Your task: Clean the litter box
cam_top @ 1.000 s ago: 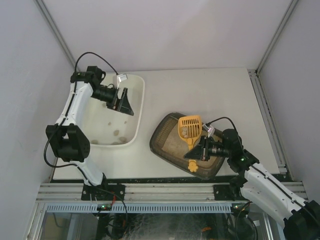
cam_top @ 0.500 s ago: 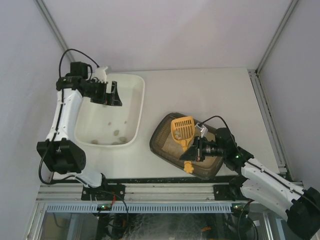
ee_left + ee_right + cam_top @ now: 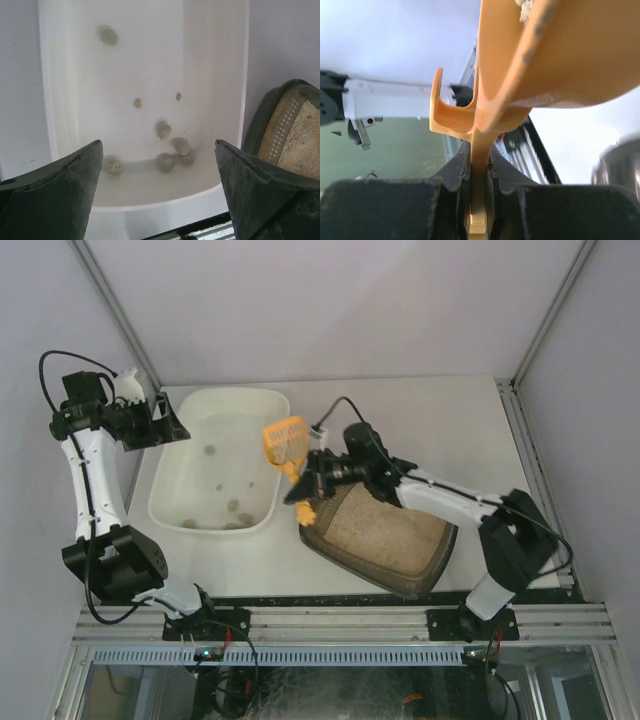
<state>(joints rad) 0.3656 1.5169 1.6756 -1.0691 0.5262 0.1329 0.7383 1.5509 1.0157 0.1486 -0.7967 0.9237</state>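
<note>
From the top view I see the litter box (image 3: 385, 540) in the lower centre, just right of the tub (image 3: 232, 392), with sandy litter inside. My right gripper (image 3: 310, 483), at the centre, is clamped on the handle of the scoop (image 3: 284, 438); its head hangs over the tub's right rim. My left gripper (image 3: 167, 423), at the upper left, has its jaws wide apart and holds nothing. Some clumps (image 3: 165, 162) lie in the tub.

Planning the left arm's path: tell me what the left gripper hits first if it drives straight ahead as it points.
The left gripper, open, aims into the white tub, so it would likely meet the tub's floor near the clumps first; depth is unclear.
</note>
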